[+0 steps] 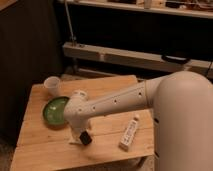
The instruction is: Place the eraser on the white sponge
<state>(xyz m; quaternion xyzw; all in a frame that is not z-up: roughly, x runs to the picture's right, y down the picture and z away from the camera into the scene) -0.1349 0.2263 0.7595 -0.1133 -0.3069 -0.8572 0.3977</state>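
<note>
My gripper (84, 138) is dark and hangs low over the front left part of the wooden table (110, 85), at the end of my white arm (115, 102). A small pale flat piece (74, 143), perhaps the white sponge, lies on the table just left of the gripper and is partly hidden by it. A white oblong object with dark markings (129, 133), perhaps the eraser, lies on the table to the right, well apart from the gripper. I cannot see whether the gripper holds anything.
A green plate (54, 110) sits at the table's left, partly under my arm. A white cup (52, 85) stands behind it near the back left corner. A dark shelf unit (135, 55) runs behind the table.
</note>
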